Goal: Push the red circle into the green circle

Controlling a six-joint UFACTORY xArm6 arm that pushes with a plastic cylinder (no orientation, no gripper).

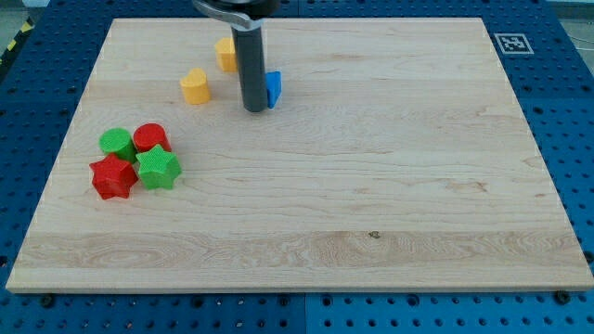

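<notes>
The red circle (149, 137) sits at the view's left on the wooden board, touching the green circle (116, 142) on its left side. A red star (113, 176) and a green star (158, 168) lie just below them, all four clustered together. My tip (254, 109) stands near the view's top centre, well to the right of and above the cluster, right beside a blue block (273, 87).
A yellow block (195, 85) lies left of my tip. Another yellow block (225, 53) is partly hidden behind the rod. The board's (371, 186) edges border a blue perforated table. A marker tag (512, 43) sits at the top right.
</notes>
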